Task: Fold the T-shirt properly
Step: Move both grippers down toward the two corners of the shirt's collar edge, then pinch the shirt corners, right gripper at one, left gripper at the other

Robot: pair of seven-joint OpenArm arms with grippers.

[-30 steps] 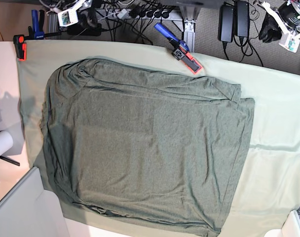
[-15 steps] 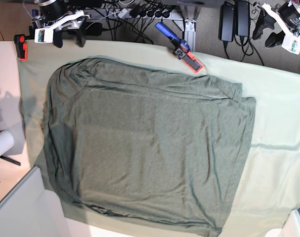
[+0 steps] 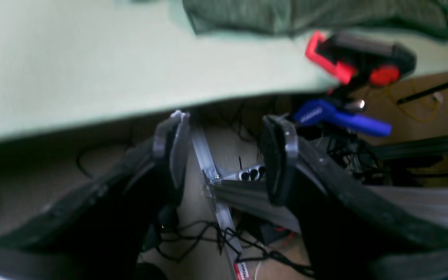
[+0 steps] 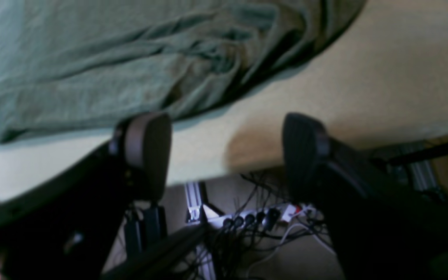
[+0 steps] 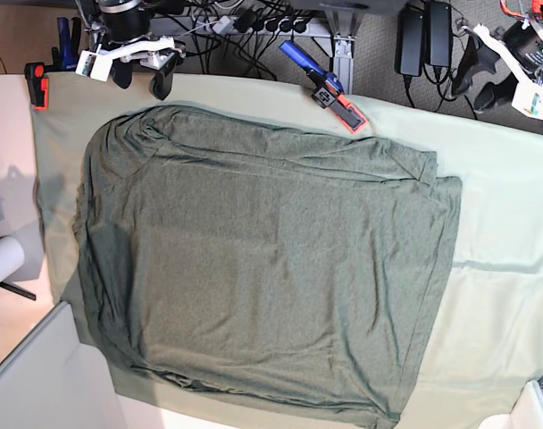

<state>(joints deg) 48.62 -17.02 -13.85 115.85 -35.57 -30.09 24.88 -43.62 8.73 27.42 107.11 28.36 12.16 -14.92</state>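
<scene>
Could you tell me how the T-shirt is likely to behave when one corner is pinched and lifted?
Probably very floppy: the T-shirt lies flat and thin, and its edge near the right end effector bunches into soft wrinkles. It likely drapes and sags instead of holding shape. It may also drag the pale sheet beneath it, though clamps hold that sheet's far edge.

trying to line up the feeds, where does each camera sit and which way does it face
Base: overhead, looking down on the T-shirt spread over the pale cloth sheet; the right gripper and left gripper show at the far edge.
Left wrist: on the left arm, past the table's far edge, looking between its open fingers at the sheet, the shirt's edge and the clamp.
Right wrist: on the right arm, looking past open fingers at the shirt's wrinkled corner.
Shared: all three see shirt and sheet; base and left wrist share the clamp.
</scene>
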